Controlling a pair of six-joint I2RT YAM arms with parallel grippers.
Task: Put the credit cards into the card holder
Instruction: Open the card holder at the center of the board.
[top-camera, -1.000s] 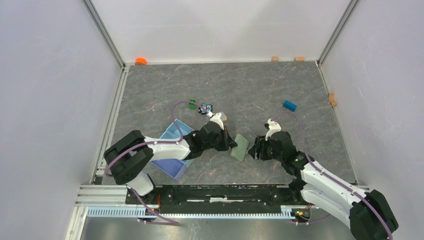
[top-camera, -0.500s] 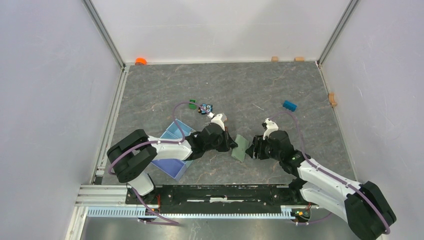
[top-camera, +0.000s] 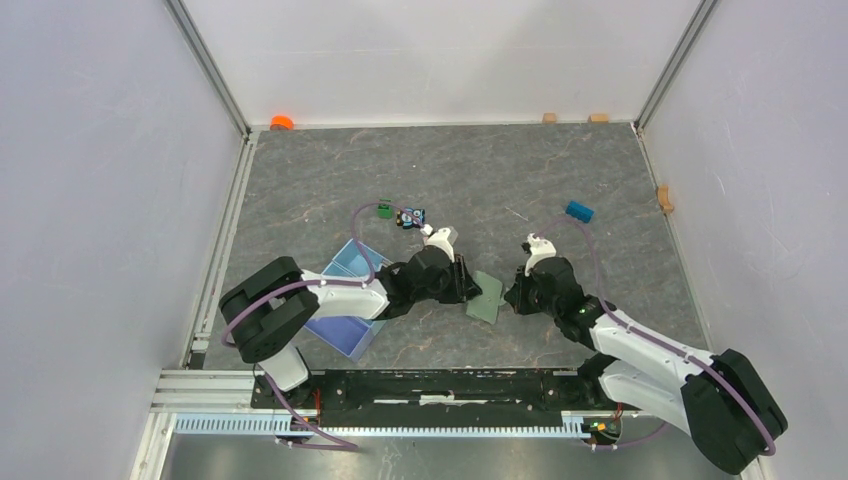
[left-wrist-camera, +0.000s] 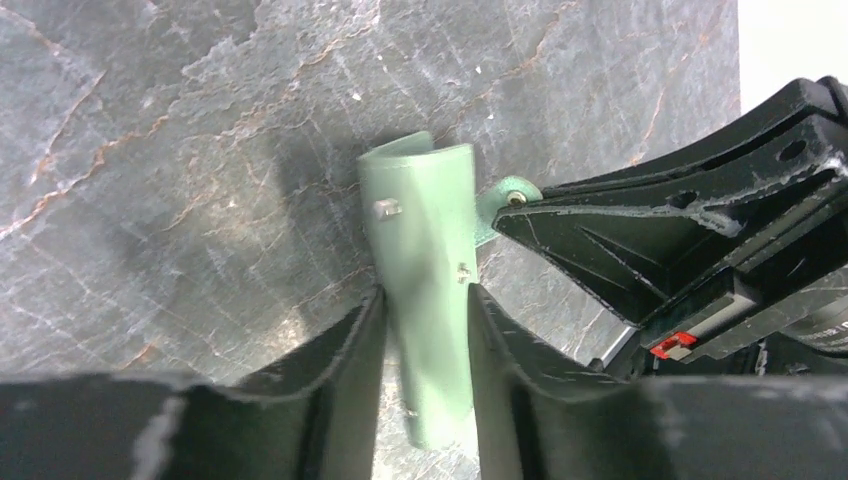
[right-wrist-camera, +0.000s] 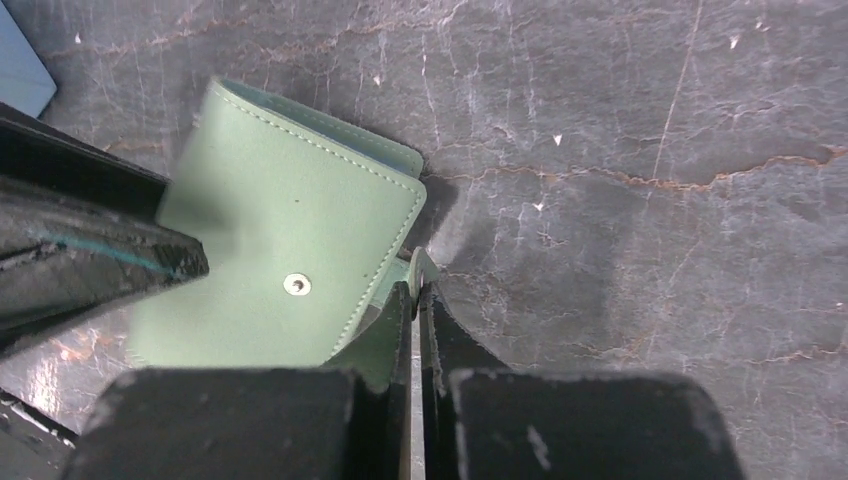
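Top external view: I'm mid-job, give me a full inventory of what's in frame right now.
card holder: one, sage green, centre, held from the right side.
credit cards: none visible in any view.
tray: one, light blue, near left.
green block: one, small, left of centre, farther back.
multicoloured object: one, small, right beside the green block.
blue block: one, right of centre, farther back.
orange object: one, back-left corner.
tan blocks: three, two at the back edge, one at the right edge.
table: one, grey marbled.
left gripper: black, partly open around the card holder.
right gripper: black, shut on its snap tab.
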